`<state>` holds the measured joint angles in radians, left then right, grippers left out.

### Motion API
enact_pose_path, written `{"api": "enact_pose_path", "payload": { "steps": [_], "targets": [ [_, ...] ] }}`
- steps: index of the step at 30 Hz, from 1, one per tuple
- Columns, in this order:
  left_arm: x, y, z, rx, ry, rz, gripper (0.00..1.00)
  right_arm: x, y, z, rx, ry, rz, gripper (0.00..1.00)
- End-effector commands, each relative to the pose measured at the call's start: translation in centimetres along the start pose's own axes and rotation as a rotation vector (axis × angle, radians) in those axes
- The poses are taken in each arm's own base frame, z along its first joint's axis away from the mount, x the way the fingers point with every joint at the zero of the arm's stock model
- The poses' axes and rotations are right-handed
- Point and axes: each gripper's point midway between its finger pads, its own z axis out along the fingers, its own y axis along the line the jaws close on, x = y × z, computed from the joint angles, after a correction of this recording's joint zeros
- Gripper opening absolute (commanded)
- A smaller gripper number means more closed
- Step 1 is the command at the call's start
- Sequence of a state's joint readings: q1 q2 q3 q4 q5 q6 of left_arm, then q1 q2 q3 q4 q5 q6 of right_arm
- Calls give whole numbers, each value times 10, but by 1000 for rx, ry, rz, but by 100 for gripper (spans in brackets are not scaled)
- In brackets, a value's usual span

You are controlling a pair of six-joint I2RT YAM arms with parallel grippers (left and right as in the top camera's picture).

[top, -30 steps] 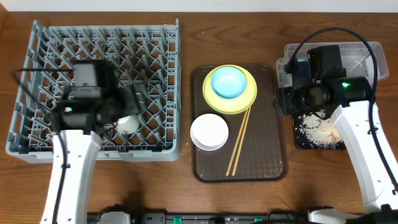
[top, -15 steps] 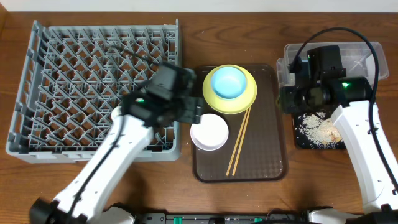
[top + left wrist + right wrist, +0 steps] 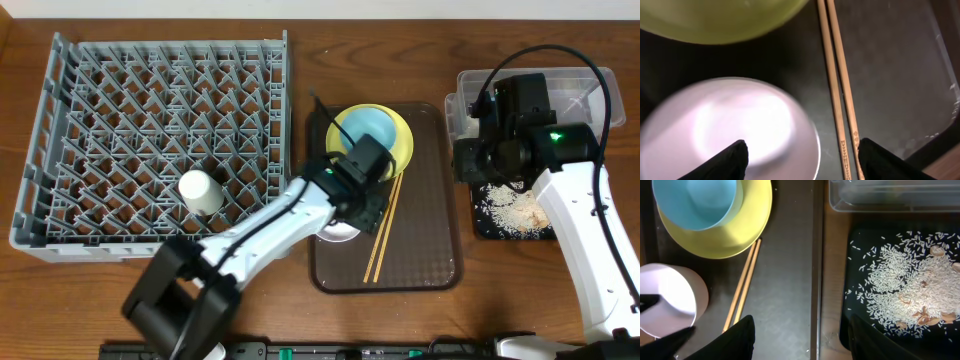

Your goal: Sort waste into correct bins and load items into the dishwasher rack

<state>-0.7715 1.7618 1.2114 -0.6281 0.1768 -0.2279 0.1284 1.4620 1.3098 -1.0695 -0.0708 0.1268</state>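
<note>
Though probably light and quite stiff, likely slips under hard fingers, judging by the smooth, glossy face of the pinkish-white bowl (image 3: 730,125), and may chip if dropped or knocked. Best taken at the rim, one finger inside the wall and one outside, on the side toward the chopsticks (image 3: 837,100). Take care there, since a wide pinch could catch the sticks as well. Sits upright on the brown serving tray (image 3: 430,235), near the yellow plate (image 3: 715,20) but clear of it, with the chopsticks just beside and not touching. Looks round and pale pink-white, with a bright sheen in the hollow, somewhat blurred, empty as far as can be told. Directly above it, find the left gripper (image 3: 807,160) with fingers spread wide and grasping nothing, one tip over the bowl and the other beyond the chopsticks. Over the serving tray's edge beside the black tray (image 3: 844,325), note the right gripper (image 3: 802,340), likewise parted and empty.
</note>
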Motion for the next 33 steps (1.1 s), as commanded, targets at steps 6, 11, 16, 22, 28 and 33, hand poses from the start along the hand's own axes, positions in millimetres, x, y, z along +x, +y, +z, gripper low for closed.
{"api": "enact_pose_path", "payload": {
  "steps": [6, 11, 16, 22, 28, 33],
  "targets": [
    [8, -11, 27, -10, 54, 46, 56, -6, -1, -6, 10, -22, 15, 57],
    [13, -13, 34, -14, 77, 54, 34, -6, -1, -6, 11, -23, 15, 58],
    [14, -14, 34, -14, 78, 56, 23, -5, -1, -6, 12, -18, 15, 58],
    [14, -14, 34, -14, 78, 56, 8, -2, -13, -7, 73, -13, 23, 56],
    [12, -13, 20, -28, 70, 57, 6, -6, -34, -25, 108, -73, 76, 57],
    [-11, -17, -31, -24, -15, 90, 6, -8, -52, -42, 126, -125, 130, 64]
  ]
}}
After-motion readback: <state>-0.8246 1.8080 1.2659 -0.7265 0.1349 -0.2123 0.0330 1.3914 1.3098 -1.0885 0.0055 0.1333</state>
